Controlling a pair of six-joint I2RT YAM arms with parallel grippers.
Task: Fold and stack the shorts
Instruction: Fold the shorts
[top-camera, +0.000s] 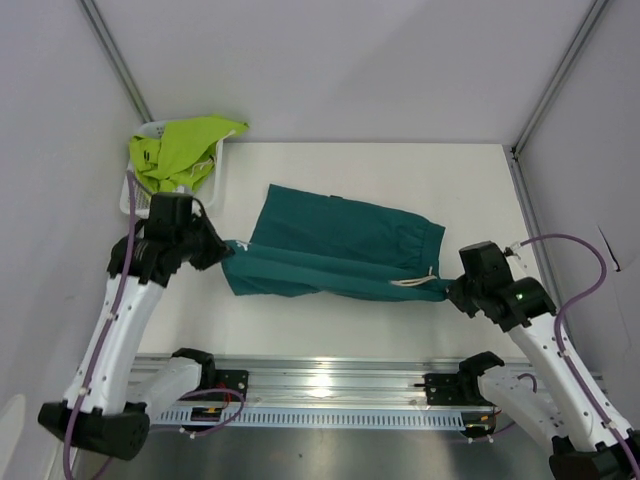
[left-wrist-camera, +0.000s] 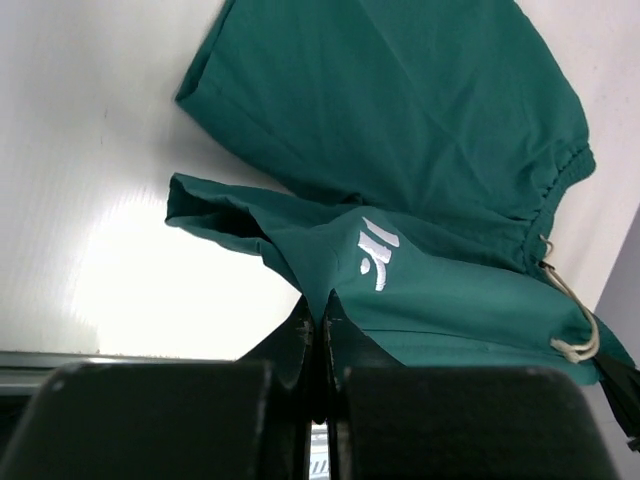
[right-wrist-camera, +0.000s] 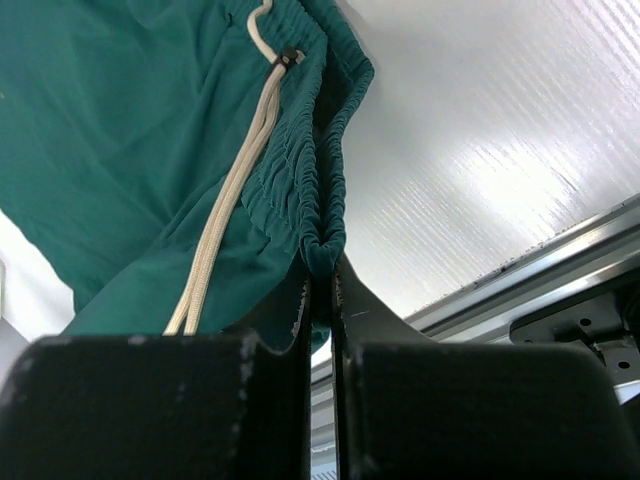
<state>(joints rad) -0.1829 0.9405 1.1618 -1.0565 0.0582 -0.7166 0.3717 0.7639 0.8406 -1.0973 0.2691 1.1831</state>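
The dark teal green shorts (top-camera: 335, 245) lie spread across the middle of the table, pale drawstring (top-camera: 415, 282) at their right end. My left gripper (top-camera: 222, 250) is shut on their left leg hem; in the left wrist view the teal fabric (left-wrist-camera: 420, 150) runs into the closed fingers (left-wrist-camera: 300, 340). My right gripper (top-camera: 452, 292) is shut on the gathered waistband (right-wrist-camera: 320, 215), with the drawstring (right-wrist-camera: 225, 240) hanging beside it. The near edge of the shorts is held stretched between both grippers. The lime yellow-green shorts (top-camera: 185, 145) lie bunched in the white mesh basket (top-camera: 130, 195) at the far left.
The basket stands at the table's back left corner, right behind my left arm. A metal rail (top-camera: 330, 385) runs along the near edge between the arm bases. Grey walls close in on both sides and the back.
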